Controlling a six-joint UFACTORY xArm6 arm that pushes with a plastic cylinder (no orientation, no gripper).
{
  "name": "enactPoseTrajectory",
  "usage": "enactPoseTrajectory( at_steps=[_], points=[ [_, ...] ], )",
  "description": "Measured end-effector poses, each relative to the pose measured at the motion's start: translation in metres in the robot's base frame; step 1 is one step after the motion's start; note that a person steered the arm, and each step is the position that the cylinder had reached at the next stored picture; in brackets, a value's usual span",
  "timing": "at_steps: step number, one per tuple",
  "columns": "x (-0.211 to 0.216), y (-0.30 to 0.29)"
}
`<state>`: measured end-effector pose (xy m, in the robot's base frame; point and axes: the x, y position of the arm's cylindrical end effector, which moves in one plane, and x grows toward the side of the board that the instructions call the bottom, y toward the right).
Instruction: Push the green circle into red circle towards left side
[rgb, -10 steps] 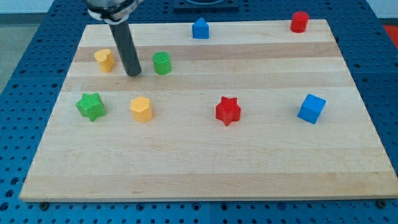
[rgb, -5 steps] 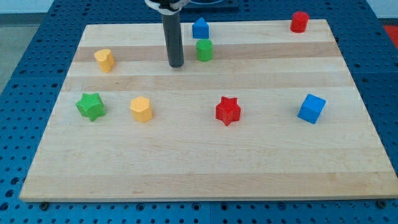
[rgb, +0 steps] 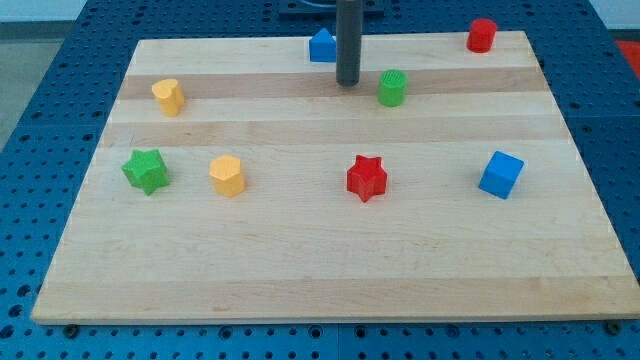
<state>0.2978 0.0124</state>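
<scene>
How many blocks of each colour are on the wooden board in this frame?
Red: 2, the red circle and red star
Green: 2, the green circle and green star
Blue: 2, the blue house-shaped block and blue cube
Yellow: 2, the yellow block at the view's left and yellow hexagon
Total: 8

Wooden tabletop (rgb: 300, 270), blue house-shaped block (rgb: 321, 45) at the view's top, yellow heart (rgb: 168, 96), green star (rgb: 146, 170), yellow hexagon (rgb: 227, 175), red star (rgb: 366, 178), blue cube (rgb: 500, 174)
</scene>
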Motion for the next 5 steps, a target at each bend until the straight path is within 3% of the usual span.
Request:
enactPoseTrajectory(
  at_steps=[1, 3, 5],
  points=[
    [0.022, -0.001],
    [0.024, 0.096],
    [0.037, 0.11]
  ],
)
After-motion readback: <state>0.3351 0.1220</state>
